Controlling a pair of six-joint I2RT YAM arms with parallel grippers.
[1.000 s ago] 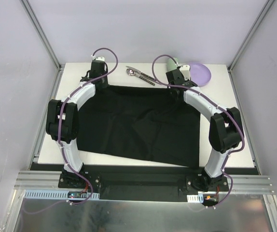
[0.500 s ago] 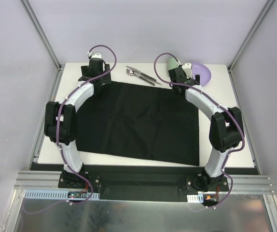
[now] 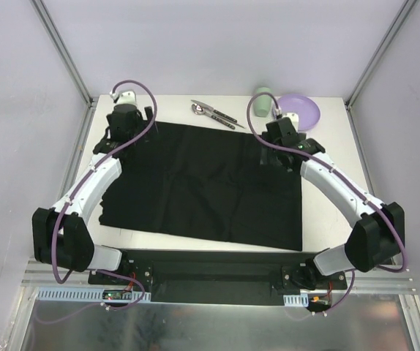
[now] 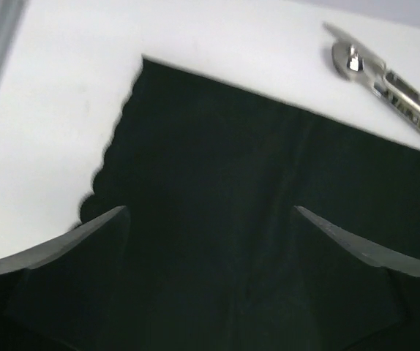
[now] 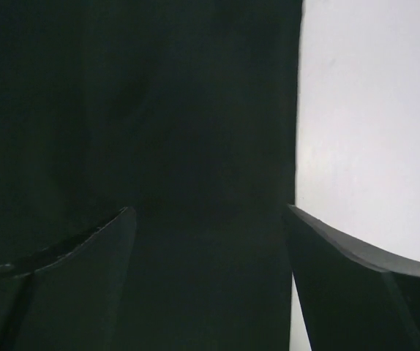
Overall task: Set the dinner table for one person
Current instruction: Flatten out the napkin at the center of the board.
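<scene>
Dinner table (image 3: 170,108) spans the cell, black mat (image 3: 203,183) spread on it, left gripper (image 4: 210,212) & right gripper (image 5: 208,210) jaws wide, empty, over mat's far corners; prob. next: close both jaws, clear of mat.

Even, diffuse light fills the overhead view: bright, sharp, hardly any shadow. Both wrist views are dim and soft. The black cloth (image 4: 254,219) swallows all detail; the cutlery (image 4: 385,77) at 2 o'clock glints, slightly smeared; the dinner table (image 5: 371,110) at 3 o'clock washes out pale.
</scene>
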